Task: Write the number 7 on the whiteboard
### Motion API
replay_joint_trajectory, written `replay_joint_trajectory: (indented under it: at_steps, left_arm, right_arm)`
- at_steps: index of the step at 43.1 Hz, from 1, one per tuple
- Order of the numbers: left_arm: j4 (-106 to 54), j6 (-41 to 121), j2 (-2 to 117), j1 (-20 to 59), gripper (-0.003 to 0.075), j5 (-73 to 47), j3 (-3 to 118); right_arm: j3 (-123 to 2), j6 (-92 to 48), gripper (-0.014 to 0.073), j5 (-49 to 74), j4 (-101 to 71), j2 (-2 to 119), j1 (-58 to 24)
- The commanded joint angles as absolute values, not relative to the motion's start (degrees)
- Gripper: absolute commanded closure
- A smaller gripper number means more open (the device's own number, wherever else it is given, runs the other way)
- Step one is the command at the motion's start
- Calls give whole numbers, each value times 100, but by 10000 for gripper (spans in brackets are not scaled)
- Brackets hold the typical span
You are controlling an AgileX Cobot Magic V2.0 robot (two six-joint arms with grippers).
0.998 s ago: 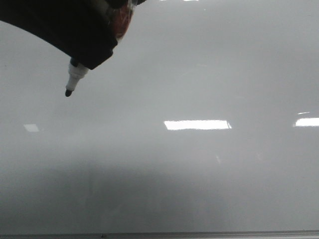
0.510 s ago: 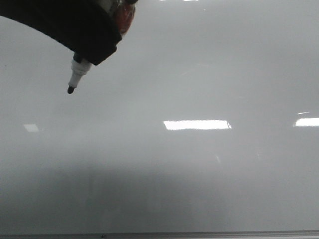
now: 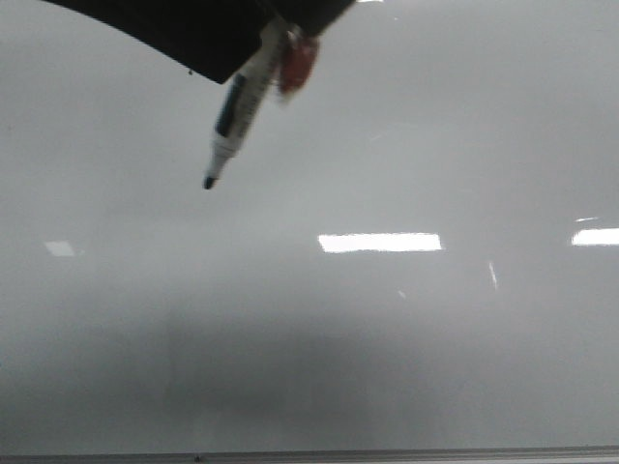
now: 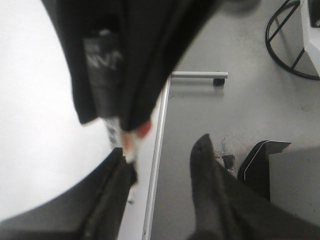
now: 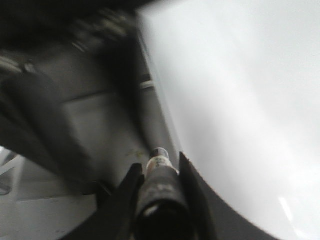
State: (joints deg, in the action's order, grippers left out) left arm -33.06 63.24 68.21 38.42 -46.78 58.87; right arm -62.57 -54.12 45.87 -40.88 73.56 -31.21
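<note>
The right gripper (image 5: 159, 186) is clamped on a marker (image 3: 235, 111), a light, rigid thing held here near its back end. The left gripper (image 4: 160, 165) stands apart, empty. Beyond, the slick whiteboard (image 3: 406, 367) carries no number 7. Since a second ago the marker has swung rightward, showing more barrel.

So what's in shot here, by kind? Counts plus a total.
Whiteboard: 1
Marker: 1
Claws: 2, the right claw shut on the marker and the left claw open
Written strokes on the board: 0
Total: 4
</note>
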Motion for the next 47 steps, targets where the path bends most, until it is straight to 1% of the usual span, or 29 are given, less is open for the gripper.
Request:
replay_joint_trajectory:
  at_steps: [1,6,12,16,23,26,31,34,39,47]
  left_arm:
    - [-3830,6524,6380,3847,546,-4488,5770]
    - [-3883,6580,5799,3847,553,-4424,5265]
    - [-4134,6580,4885,3847,561,-3942,4426]
    - [-4425,6580,4160,3847,617,-3325,3831]
    - [-5184,6580,2969,3847,736,-2216,2882]
    - [-5424,6569,2551,3847,741,-1859,2618]
    - [-5947,6569,2052,3847,741,-1368,2262]
    - [-5985,6569,1902,3847,741,-1314,2165]
    - [-5985,6569,1867,3847,741,-1314,2129]
    - [-5985,6569,1867,3847,741,-1314,2129]
  right_arm:
    - [-5975,-5391,660,3797,-4307,7018,-2715]
    - [-5255,-5391,660,2963,-4741,6834,-2426]
    - [-4609,-5396,662,1922,-5282,6774,-2399]
    - [-4418,-5396,662,1705,-5427,6774,-2399]
    - [-4423,-5396,662,1730,-5427,6801,-2399]
    - [-4449,-5396,662,1730,-5429,6813,-2406]
    - [-4656,-5505,662,1734,-5429,6975,-2578]
    - [-4902,-5661,662,1701,-5429,7184,-2783]
    - [-5606,-5699,662,1571,-5429,7831,-3129]
    - [-6659,-5699,662,1593,-5434,8822,-3198]
